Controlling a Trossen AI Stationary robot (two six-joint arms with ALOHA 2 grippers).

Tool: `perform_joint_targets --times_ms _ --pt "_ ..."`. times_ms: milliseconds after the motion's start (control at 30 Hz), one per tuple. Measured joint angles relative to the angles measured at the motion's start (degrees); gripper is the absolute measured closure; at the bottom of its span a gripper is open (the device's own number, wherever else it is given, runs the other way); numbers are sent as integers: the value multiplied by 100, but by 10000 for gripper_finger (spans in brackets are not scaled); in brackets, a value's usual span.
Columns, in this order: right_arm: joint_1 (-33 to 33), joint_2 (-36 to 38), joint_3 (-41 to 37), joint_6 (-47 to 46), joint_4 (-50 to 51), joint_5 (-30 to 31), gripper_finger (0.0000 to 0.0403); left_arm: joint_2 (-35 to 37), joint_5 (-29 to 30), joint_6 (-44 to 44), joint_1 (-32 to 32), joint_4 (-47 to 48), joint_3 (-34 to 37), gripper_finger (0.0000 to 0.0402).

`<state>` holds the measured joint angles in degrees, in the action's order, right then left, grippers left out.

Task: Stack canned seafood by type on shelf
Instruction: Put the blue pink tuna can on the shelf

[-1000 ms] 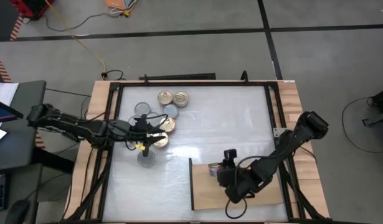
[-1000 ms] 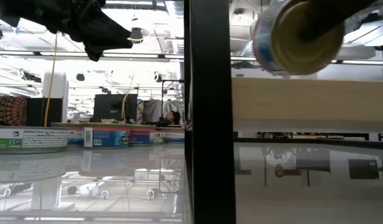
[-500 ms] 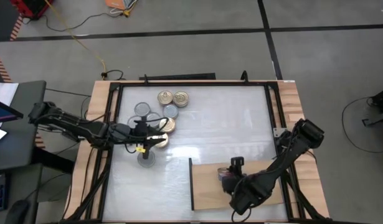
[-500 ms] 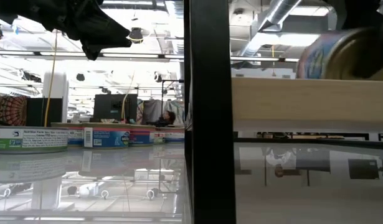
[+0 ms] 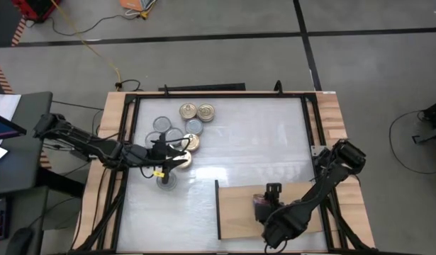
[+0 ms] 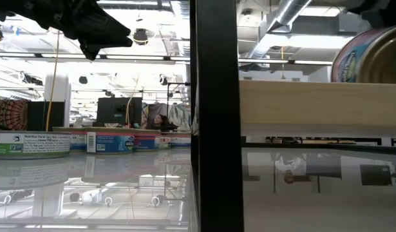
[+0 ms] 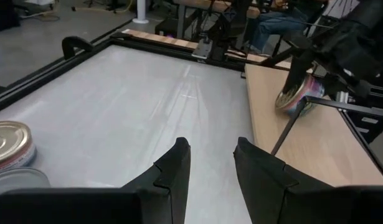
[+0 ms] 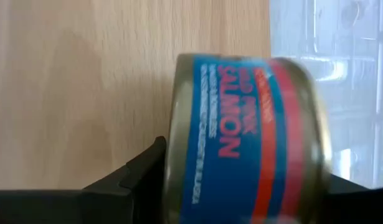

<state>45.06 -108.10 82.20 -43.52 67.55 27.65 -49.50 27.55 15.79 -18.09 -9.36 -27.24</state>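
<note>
Several flat round tins, gold-lidded (image 5: 188, 110) and silver-lidded (image 5: 161, 124), stand bunched at the table's far left, with one silver tin (image 5: 166, 181) apart toward the near edge. My left gripper (image 5: 179, 157) hovers open over that bunch with nothing between its fingers (image 7: 211, 149). The shelf (image 5: 235, 212), a light wooden board, lies at the near right. Over it my right gripper (image 5: 269, 204) has opened around a blue-and-red salmon can (image 8: 247, 137), which stands on edge; it also shows in the low view (image 6: 371, 55) and the left wrist view (image 7: 297, 96). My right gripper has the salmon can loose between its fingers, one finger (image 8: 138, 171) by one flat face (image 8: 174, 155), the other by the opposite face. The fingers slant steeply down from above. The can is on edge and tilted, its lower rim (image 7: 296, 112) down at the shelf's top.
A black frame post (image 6: 214, 116) fills the middle of the low view. Black rails and wooden side strips (image 5: 115, 120) border the glossy table. People sit beyond the table's far side (image 7: 284, 18). The shelf's wood beside the can is bare (image 8: 85, 93).
My right gripper has gone down and toward the table's near edge with the salmon can, tipping to point more steeply down. The can, earlier held above the shelf, now has its lower rim at the board.
</note>
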Motion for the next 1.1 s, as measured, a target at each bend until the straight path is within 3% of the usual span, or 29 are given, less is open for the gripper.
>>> perform_joint_targets --times_ms 700,1100 --pt "-74 5 94 39 -685 -554 148 0 -56 -50 -130 12 2 281" --pt "-435 11 94 -98 -717 -849 147 1 -142 -52 -128 237 9 281"
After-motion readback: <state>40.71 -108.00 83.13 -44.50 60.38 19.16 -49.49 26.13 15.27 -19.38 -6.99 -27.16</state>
